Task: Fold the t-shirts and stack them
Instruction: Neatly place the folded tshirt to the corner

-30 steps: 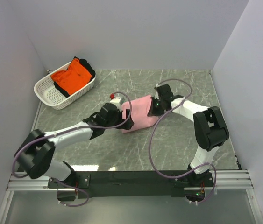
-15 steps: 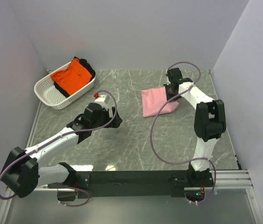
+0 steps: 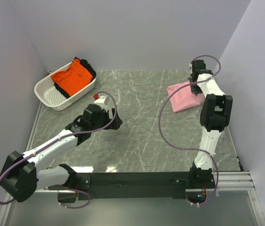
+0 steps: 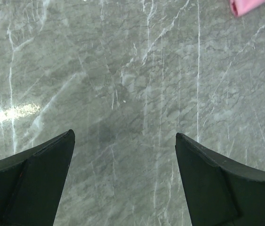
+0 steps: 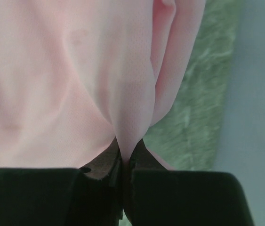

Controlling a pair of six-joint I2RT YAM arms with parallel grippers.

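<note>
The folded light pink t-shirt [image 3: 183, 97] lies at the far right of the marble table, close to the right wall. My right gripper [image 3: 196, 88] is shut on a pinch of its fabric at the far edge; in the right wrist view the pink t-shirt [image 5: 76, 70] fills the frame above the closed right gripper [image 5: 126, 147]. The orange t-shirt [image 3: 73, 75] sits bundled in the white basket [image 3: 45, 94] at the back left. My left gripper [image 3: 113, 123] hovers open over bare table near the middle. In the left wrist view the left gripper [image 4: 125, 137] holds nothing, and a corner of the pink t-shirt [image 4: 245, 5] shows at top right.
A dark garment [image 3: 89, 67] lies beside the orange one in the basket. The right wall [image 3: 250, 84] stands close behind the pink shirt. Grey walls close in the table on the left, back and right.
The right gripper has dragged the pink t-shirt from the table's middle to the far right. The left gripper has come off the shirt and drawn back to the left.
</note>
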